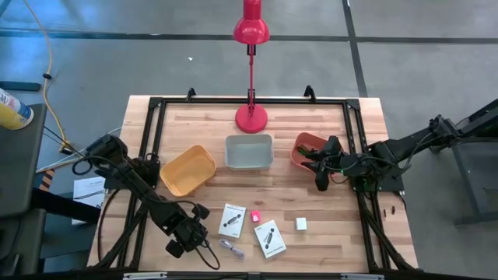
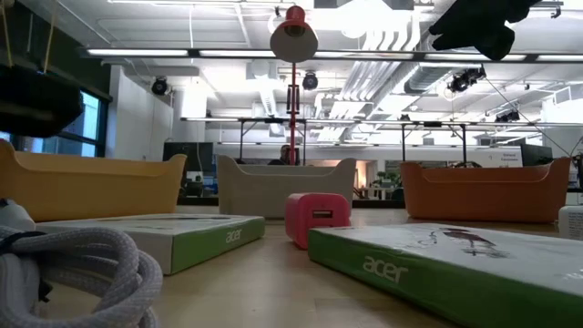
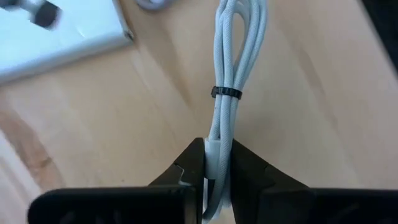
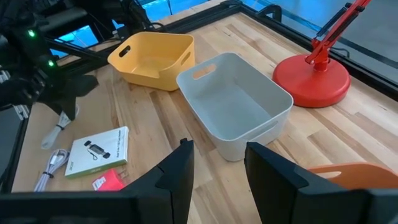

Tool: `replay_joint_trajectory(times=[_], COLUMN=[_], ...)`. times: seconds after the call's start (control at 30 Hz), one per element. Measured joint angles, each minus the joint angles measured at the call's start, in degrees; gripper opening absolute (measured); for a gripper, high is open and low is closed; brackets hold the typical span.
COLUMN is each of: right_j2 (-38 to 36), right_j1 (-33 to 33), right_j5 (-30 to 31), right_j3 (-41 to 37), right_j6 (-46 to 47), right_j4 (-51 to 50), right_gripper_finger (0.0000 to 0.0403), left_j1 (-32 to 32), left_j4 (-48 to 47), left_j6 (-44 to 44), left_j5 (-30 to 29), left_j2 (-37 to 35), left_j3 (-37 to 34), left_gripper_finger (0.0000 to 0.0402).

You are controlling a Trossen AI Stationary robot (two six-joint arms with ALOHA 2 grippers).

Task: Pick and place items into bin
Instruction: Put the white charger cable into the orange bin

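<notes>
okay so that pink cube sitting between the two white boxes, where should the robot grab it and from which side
Probably straight from above, the hand closing across two opposite flat sides of the pink cube. It stands alone on the table, apart from the white boxes either side, so fingers should have room to drop. The right hand, open above the bins, is free; the left hand grips the cable.

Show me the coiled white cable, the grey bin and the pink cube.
white cable [image 3: 227, 74], left wrist view, bundled strands above the tie.
grey bin [image 1: 249, 162], high view, near wall.
pink cube [image 2: 317, 218], low view, front face.

we look straight down on the table [image 1: 311, 194] from above; level across it from table-top height; both share the grey bin [image 1: 249, 151].
</notes>
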Motion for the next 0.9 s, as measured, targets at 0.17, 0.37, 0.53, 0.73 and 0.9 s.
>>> replay_joint_trajectory(times=[0.17,0.37,0.53,0.73,0.9], right_j2=[0.0,0.0,0.0,0.0,0.0], right_j1=[0.0,0.0,0.0,0.0,0.0], right_j5=[0.0,0.0,0.1,0.1,0.0], right_j3=[0.0,0.0,0.0,0.0,0.0], right_j6=[0.0,-0.1,-0.1,-0.1,-0.1], right_j4=[-0.5,-0.8,-1.3,-1.5,-1.7], right_gripper_finger=[0.0133,0.0133,0.0133,0.0133,0.0133], left_j1=[0.0,0.0,0.0,1.2,4.4], left_j4=[-0.5,-3.3,-5.4,-7.3,-7.2], left_j6=[-3.6,-10.5,-15.3,-20.0,-21.0], left_j5=[-3.0,-10.9,-17.7,-22.7,-22.9], left_j2=[-3.1,-7.9,-12.3,-15.7,-16.2], left_j3=[0.0,0.0,0.0,0.0,0.0], left_gripper_finger=[0.0029,0.0032,0.0032,0.0024,0.0033])
